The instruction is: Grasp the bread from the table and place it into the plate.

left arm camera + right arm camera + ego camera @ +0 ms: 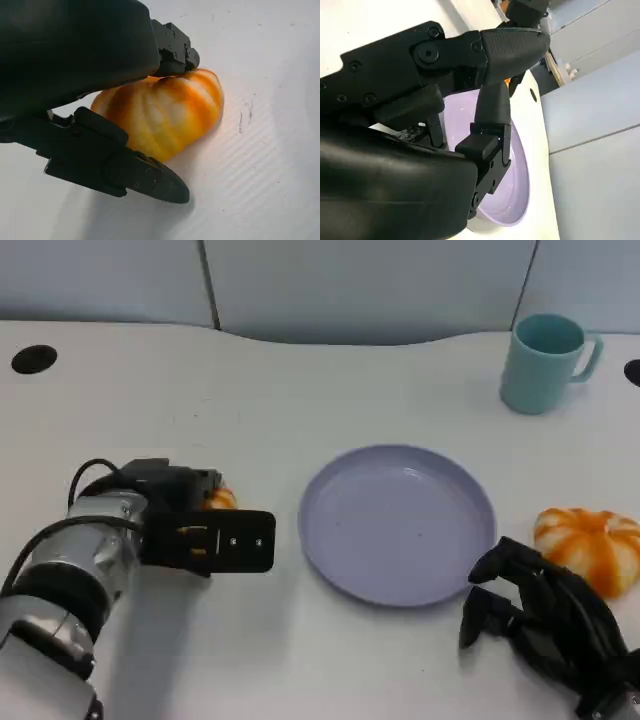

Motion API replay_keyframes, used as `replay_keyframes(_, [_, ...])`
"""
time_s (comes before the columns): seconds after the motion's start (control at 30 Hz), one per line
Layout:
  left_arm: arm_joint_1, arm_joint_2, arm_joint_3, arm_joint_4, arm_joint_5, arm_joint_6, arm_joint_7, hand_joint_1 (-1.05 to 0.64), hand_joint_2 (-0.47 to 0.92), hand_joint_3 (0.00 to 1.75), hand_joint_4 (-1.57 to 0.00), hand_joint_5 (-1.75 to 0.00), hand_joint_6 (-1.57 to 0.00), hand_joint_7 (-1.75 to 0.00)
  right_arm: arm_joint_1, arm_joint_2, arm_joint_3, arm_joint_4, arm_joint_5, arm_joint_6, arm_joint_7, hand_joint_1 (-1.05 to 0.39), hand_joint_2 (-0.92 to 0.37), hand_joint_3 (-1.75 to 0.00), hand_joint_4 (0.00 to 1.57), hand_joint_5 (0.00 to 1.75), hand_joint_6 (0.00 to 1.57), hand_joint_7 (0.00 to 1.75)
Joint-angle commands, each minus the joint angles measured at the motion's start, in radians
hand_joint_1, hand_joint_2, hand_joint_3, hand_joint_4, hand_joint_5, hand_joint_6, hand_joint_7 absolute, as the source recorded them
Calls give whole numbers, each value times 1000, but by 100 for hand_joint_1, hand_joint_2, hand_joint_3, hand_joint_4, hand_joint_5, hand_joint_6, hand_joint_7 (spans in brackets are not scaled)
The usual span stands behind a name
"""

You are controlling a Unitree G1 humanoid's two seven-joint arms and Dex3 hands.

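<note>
Bread (pixel 165 112) under left hand (pixel 200 530), plate (pixel 398 524) alongside, mug (pixel 545 362) beyond.

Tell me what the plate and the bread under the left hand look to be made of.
Plate: probably plastic or melamine, matte lavender, uniform colour with soft sheen. Bread: glossy orange-and-cream ribbed surface, very even and slick, so possibly a plastic or foam replica; real bread cannot be ruled out. The left hand covers part of it.

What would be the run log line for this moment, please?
left hand: open around bread, on table | right hand: idle, curled | plate: empty
</note>
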Motion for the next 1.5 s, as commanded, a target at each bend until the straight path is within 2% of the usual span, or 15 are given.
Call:
replay_keyframes(0.03, [-6,-8,-5,22,-22,6,14,-67,80,0,-10,-5,-16,-1,35,-7,-6,25,-5,4,-3,-52,-92,-29,68,170,56,138])
replay_keyframes(0.23, [-1,-17,-25,37,-20,18,37,-67,80,0,-9,-5,-15,0,40,-10,-4,15,-3,17,-1,-52,-92,-28,68,169,56,138])
replay_keyframes(0.47, [24,-19,-30,43,-30,-7,134,-44,74,0,-20,-12,-24,-4,48,-9,-4,2,-2,17,-2,-52,-92,-26,69,167,56,136])
replay_keyframes(0.7, [23,-20,-35,50,-35,-15,145,-43,74,0,-20,-13,-25,-3,48,-9,-4,3,-1,13,-2,-52,-92,-26,69,166,57,134])
replay_keyframes(0.73, [61,-10,-27,49,-34,-62,271,-43,74,0,-20,-13,-25,-3,50,-11,-2,-1,-3,16,-4,-52,-92,-26,69,166,57,134])
replay_keyframes(0.77, [90,-3,-22,49,-34,-99,368,-31,85,10,-59,-107,-56,-85,52,-12,-1,-5,-4,17,-6,-53,-92,-26,69,166,58,134])
replay_keyframes(0.8, [108,2,-19,52,-33,-126,437,-27,88,14,-72,-140,-64,-119,53,-13,0,-7,-5,19,-7,-53,-92,-26,69,166,58,134])
replay_keyframes(0.87, [116,2,-20,65,-32,-148,488,-24,91,17,-83,-167,-69,-148,54,-13,0,-10,-6,20,-8,-53,-92,-26,69,166,58,134])
replay_keyframes(0.9, [128,5,-20,66,-28,-172,553,-24,92,17,-84,-171,-70,-151,53,-14,0,-8,-5,21,-5,-53,-92,-26,69,166,58,134])
replay_keyframes(0.97, [144,8,-22,70,-23,-204,637,-23,92,42,-89,-174,-67,-170,52,-15,-1,-5,-3,21,-2,-52,-92,-27,70,166,58,134])
replay_keyframes(1.0, [145,6,-20,71,-23,-211,673,-23,92,45,-89,-174,-66,-172,52,-14,1,-8,-5,24,-6,-52,-92,-28,70,166,58,134])
replay_keyframes(1.07, [143,4,-20,76,-24,-215,705,-22,87,64,-90,-175,-65,-174,53,-14,2,-12,-7,28,-11,-53,-92,-27,70,166,58,134])
replay_keyframes(1.13, [138,6,-15,76,-28,-222,725,-21,86,71,-87,-175,-64,-174,51,-16,2,-12,-5,38,-8,-53,-92,-28,69,166,57,134])
replay_keyframes(1.17, [135,7,-13,74,-31,-223,729,-20,78,81,-86,-175,-63,-175,51,-16,3,-15,-6,42,-11,-52,-92,-28,70,166,57,134])
replay_keyframes(1.5, [105,26,47,36,-85,-289,728,-15,64,103,-82,-175,-60,-175,50,-12,-6,-6,5,42,-5,-51,-92,-28,69,165,57,132])
